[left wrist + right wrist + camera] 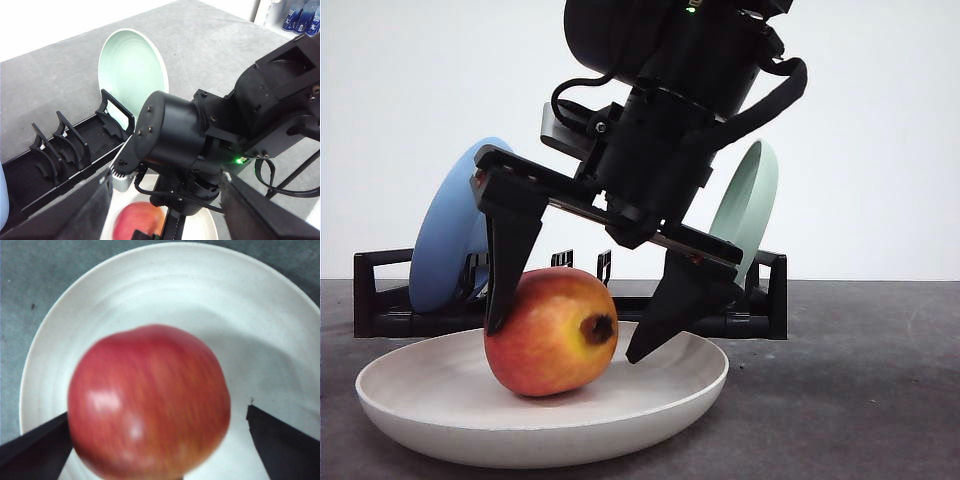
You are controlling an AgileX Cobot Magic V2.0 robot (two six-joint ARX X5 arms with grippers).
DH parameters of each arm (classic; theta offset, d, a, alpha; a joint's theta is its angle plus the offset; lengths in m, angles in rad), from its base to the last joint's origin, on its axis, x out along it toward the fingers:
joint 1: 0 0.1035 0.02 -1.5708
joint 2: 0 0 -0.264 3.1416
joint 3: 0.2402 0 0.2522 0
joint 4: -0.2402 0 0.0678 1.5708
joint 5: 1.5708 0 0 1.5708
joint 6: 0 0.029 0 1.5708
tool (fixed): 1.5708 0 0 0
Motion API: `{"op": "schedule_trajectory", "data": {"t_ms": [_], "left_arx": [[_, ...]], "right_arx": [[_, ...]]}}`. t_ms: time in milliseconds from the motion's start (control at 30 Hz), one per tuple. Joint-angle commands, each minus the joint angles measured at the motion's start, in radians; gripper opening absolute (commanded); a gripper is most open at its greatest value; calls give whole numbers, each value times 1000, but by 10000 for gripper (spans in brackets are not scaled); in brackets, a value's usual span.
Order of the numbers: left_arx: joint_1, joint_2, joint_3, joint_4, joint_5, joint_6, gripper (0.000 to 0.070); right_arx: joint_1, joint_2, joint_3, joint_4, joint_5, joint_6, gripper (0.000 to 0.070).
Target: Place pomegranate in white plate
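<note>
**Pomegranate down in white plate, right gripper spread around it**

Far left in the front view: blue plate (445, 240) on edge in a slot of the black rack (380, 310), well behind the work, likely parked upright to keep the near table (860, 380) free.

Next, low and nearest the camera: white plate (470, 440) flat on the table, shallow, far wider than the fruit, so easy to land in.

Inside it, left of centre: pomegranate (545, 345), resting on the plate floor on its side, dark crown end (598, 327) turned toward the camera and a little rightward. Red over orange-yellow, round, so liable to roll if nudged.

Astride the fruit: right gripper (565, 340), jaws wide apart and holding nothing. Left-hand finger (505, 270) touching or just beside the skin; cannot tell which. Right-hand finger (675, 310) clearly apart from the fruit, tip low over the plate floor. Same in the right wrist view: blurred fruit against one finger, bare plate before the other. Judged a release stance, with the placing looking done and a straight lift the safest exit.

Further right, behind the arm: pale green plate (750, 200), also on edge in the rack.

From the left wrist view: left gripper (170, 220) poised above the right arm, fingers (85, 210) set wide, nothing between them, seemingly idle.
</note>
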Motion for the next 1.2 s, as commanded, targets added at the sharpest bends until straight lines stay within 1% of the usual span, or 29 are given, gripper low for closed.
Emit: {"op": "schedule_trajectory", "data": {"t_ms": [0,200,333,467,733,833,967,1167], "left_arx": [[-10,5,18,5,-2,-1,395],[-10,5,18,5,-2,-1,395],[-10,5,18,4,-2,-1,395],[-10,5,18,2,-2,-1,395],[-10,5,18,2,-2,-1,395],[-10,5,18,2,-2,-1,395],[-10,5,18,2,-2,-1,395],[-10,5,18,2,-2,-1,395]], "right_arx": [[11,11,18,5,1,-12,700],[11,-47,19,-8,4,-28,700],[11,-121,19,-48,11,-51,700],[10,-231,19,-108,36,-85,700],[5,-505,19,-237,140,-160,700],[-3,-606,19,-294,163,-186,700],[-5,-723,19,-370,192,-196,698],[-5,-845,19,-482,192,-196,682]]}}
